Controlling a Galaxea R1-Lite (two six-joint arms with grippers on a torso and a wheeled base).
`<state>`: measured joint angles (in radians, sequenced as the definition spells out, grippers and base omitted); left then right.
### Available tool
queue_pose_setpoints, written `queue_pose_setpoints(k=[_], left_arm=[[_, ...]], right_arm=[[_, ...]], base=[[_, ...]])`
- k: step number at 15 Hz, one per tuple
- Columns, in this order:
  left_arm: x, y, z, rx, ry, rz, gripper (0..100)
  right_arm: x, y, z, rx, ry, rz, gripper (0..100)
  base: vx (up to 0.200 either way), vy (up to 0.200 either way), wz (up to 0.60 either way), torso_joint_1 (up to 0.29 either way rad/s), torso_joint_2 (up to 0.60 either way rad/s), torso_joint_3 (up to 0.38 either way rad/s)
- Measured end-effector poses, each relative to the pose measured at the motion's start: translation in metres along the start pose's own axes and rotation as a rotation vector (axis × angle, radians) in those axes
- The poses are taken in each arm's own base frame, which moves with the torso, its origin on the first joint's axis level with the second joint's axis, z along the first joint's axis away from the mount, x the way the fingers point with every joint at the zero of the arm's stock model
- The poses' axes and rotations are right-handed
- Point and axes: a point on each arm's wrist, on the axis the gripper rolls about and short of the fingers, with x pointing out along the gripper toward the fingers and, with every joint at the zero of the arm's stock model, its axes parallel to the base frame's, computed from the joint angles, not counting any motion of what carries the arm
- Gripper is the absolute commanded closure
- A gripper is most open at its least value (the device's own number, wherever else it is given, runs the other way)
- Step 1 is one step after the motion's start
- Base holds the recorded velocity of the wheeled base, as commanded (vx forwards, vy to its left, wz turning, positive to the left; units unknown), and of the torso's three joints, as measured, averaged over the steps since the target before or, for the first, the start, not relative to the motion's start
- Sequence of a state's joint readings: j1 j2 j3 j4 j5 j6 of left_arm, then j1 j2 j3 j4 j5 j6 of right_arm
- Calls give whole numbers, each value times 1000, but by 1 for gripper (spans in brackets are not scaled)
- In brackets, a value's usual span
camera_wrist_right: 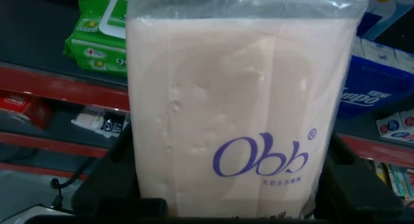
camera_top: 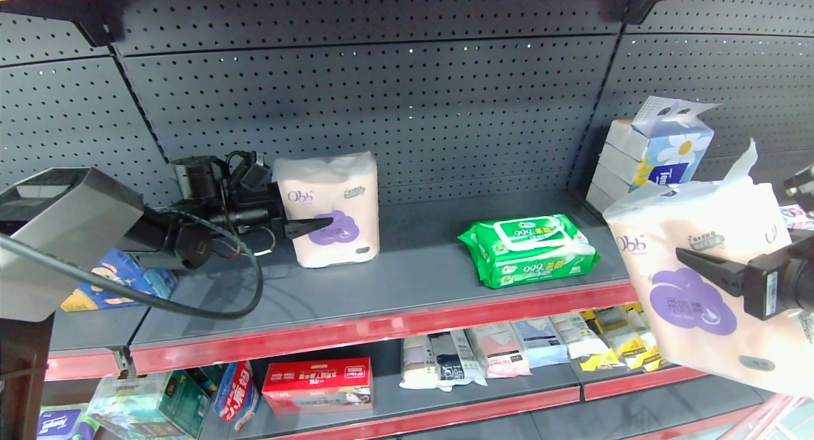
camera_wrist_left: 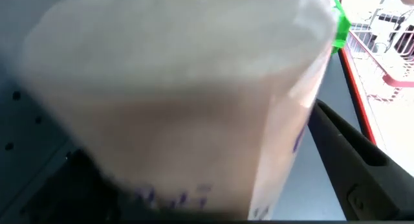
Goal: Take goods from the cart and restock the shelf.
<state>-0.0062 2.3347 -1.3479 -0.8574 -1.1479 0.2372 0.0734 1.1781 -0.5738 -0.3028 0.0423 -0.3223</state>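
Two pale pink packs: one shelved, one in the air

Item 1: pale pink soft-plastic pack of toilet rolls [camera_top: 331, 205] with a purple cloud mark, upright on the left part of the dark grey metal shelf board [camera_top: 413, 281] with a red front lip. The left gripper [camera_top: 321, 220] is set around it; it is still open and does not clamp it yet. Item 2: second pale pink soft-plastic pack [camera_top: 706, 287], same mark, clamped in the right gripper [camera_top: 696, 265]. It is clear of the board and appears out in front of the red lip at the right end, long axis near upright and leaning a little. Bare board lies between item 1 and the flat green wipes packet [camera_top: 528, 249]. A narrower strip lies between that packet and the blue-and-white stack of tissue boxes [camera_top: 655, 154]. Both gaps lie inward and leftward of the right gripper, the nearer arm. Judged: item 2 wants carrying in over the lip, base level.
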Motion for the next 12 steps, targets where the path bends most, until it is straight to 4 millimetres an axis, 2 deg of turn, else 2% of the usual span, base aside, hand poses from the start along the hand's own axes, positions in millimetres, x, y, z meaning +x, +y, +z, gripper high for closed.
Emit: queue_pose_setpoints(k=[7, 12], left_arm=[[1, -7, -5, -8, 16, 53, 100], [-10, -32, 0, -29, 26, 56, 100]], right_arm=[[1, 1, -4, 3, 10, 3, 100], [-1, 1, -3, 3, 5, 2, 100]], base=[[0, 0, 0, 0, 0, 0], [0, 0, 0, 0, 0, 0]])
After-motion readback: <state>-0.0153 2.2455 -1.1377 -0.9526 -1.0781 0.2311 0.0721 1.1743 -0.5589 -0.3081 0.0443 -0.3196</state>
